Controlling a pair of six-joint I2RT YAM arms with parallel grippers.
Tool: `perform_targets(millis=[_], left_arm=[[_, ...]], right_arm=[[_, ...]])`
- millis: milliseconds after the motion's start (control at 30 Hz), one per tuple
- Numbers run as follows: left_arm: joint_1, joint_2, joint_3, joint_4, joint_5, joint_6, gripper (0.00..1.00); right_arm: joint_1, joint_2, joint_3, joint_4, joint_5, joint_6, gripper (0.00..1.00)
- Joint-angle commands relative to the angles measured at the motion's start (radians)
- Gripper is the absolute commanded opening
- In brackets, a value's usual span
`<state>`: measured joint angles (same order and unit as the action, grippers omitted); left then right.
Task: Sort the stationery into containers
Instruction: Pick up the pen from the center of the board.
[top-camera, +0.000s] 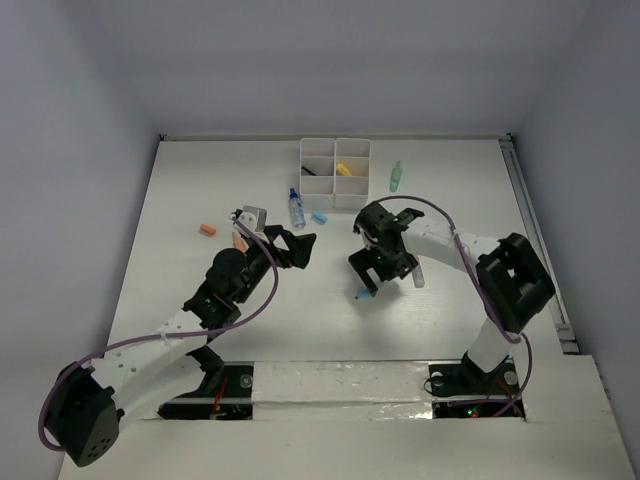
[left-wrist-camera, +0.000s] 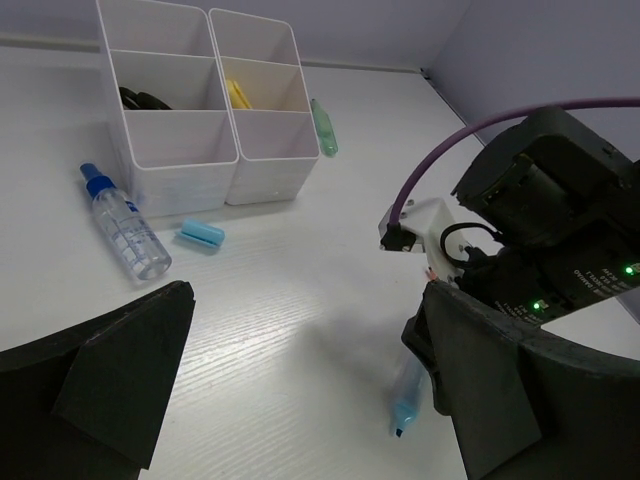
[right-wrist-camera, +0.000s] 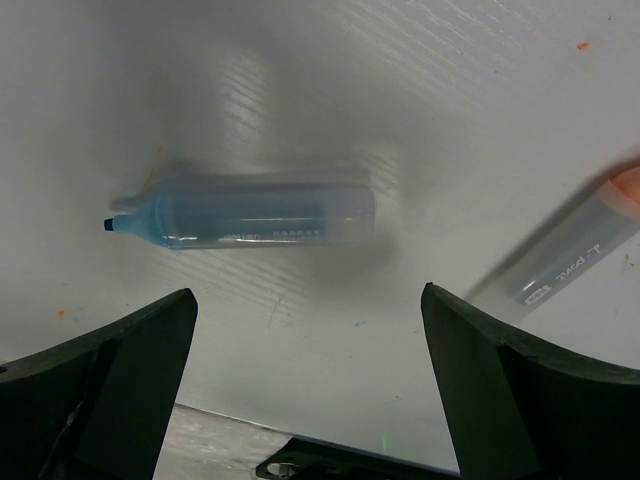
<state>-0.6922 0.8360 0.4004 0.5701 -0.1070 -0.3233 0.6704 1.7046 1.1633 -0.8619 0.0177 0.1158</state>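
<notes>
Two trays (left-wrist-camera: 180, 168), one blue highlighter (right-wrist-camera: 250, 212), one blue cap (left-wrist-camera: 201, 233); both jaws wide, empty.

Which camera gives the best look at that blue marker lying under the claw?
The right wrist view: the blue marker lies whole, uncapped, close below the open right claw. The top view shows only its tip; the left wrist view shows it half hidden.

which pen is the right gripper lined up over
The blue highlighter, centred below the open right gripper; the orange-ended pen lies off to one side.
</notes>
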Motion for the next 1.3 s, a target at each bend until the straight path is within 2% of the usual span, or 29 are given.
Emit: perform_targets(millis=[0,633,700,733,900,933,1000,1033,1067,1200,1267], left_arm=[[-0.003,-0.012,-0.008,0.033,-0.013,0.009,0.99],[-0.003,0.011,-0.006,0.04,-0.013,0.012,0.99],[-0.003,0.017,-0.006,0.039,-0.011,0.012,0.99],[-0.003,0.018,-0.005,0.039,-0.013,0.012,0.99],[-0.003,0.017,-0.008,0.04,-0.013,0.012,0.99],[-0.003,0.018,-0.005,0.04,-0.011,0.01,0.99],[-0.003,0.017,-0.005,0.04,-0.011,0.01,0.99],[-0.003,0.015,-0.008,0.04,-0.011,0.01,0.99],[-0.003,0.017,-0.006,0.04,-0.011,0.01,0.99],[-0.003,0.021,-0.005,0.042,-0.002,0.007,0.99],[-0.003,0.026,-0.003,0.042,0.001,0.006,0.99]], right_arm=[[0.011,0.026,0.012,0.026,-0.01,-0.039,1.0],[0.038,0.144,0.068,0.192,-0.074,-0.127,0.98],[0.038,0.148,0.067,0.204,-0.082,-0.122,0.93],[0.038,0.148,0.064,0.21,-0.082,-0.117,0.87],[0.038,0.147,0.05,0.239,-0.078,-0.088,0.69],[0.038,0.147,0.047,0.242,-0.082,-0.084,0.62],[0.038,0.148,0.044,0.25,-0.082,-0.077,0.55],[0.038,0.15,0.041,0.251,-0.081,-0.073,0.45],[0.038,0.15,0.039,0.253,-0.079,-0.071,0.39],[0.038,0.15,0.035,0.259,-0.075,-0.065,0.33],[0.038,0.145,0.029,0.27,-0.071,-0.058,0.24]])
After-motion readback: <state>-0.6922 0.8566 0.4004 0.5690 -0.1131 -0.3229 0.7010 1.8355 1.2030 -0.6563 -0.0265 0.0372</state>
